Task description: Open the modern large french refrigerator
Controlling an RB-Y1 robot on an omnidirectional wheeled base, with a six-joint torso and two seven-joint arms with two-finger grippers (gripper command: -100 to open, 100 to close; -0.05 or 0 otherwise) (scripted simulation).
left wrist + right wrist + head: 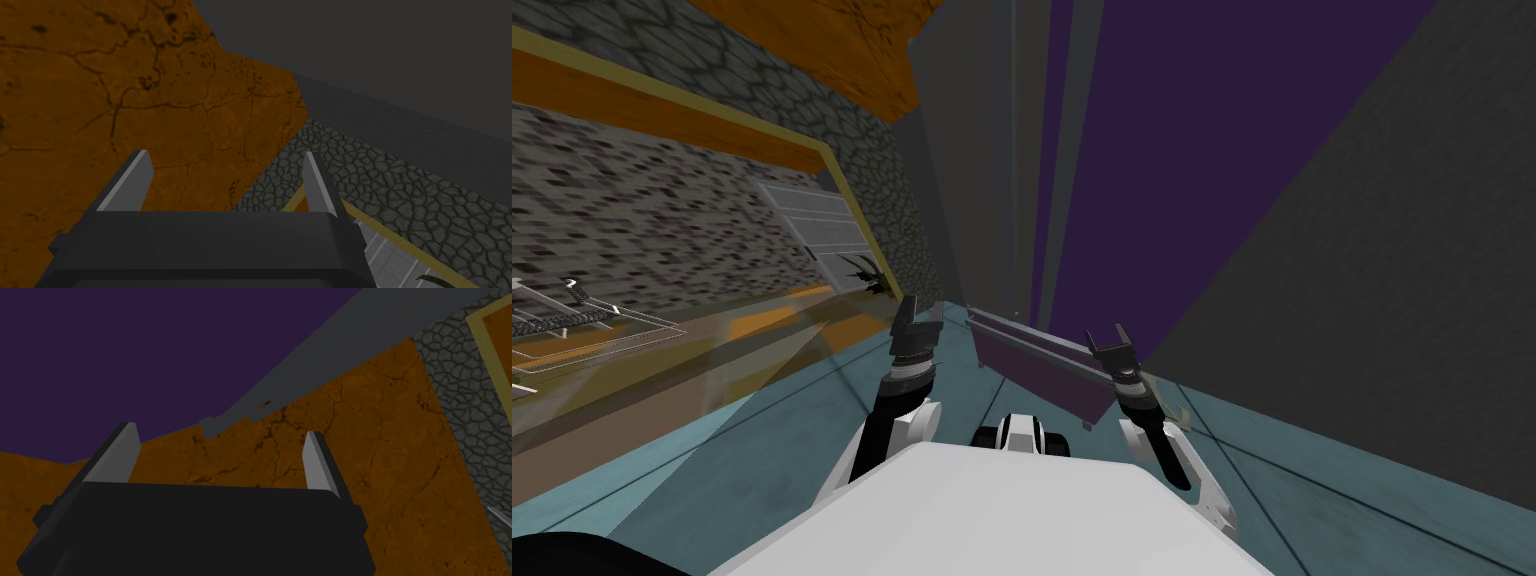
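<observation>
The refrigerator rises straight ahead as tall dark grey and purple panels, with a dark grey side slanting off to the right. At its foot a purple box-like part with a grey rim juts out toward me. My right gripper stands open just above that part's near right end; in its wrist view the fingers are wide apart and hold nothing, with the purple panel beyond them. My left gripper is open and raised, left of the purple part, with empty fingers.
A stone wall with an orange band runs along the left, with a white grille panel and a dark plant at its far end. A wire rack sits on a brownish surface at far left. The floor is teal.
</observation>
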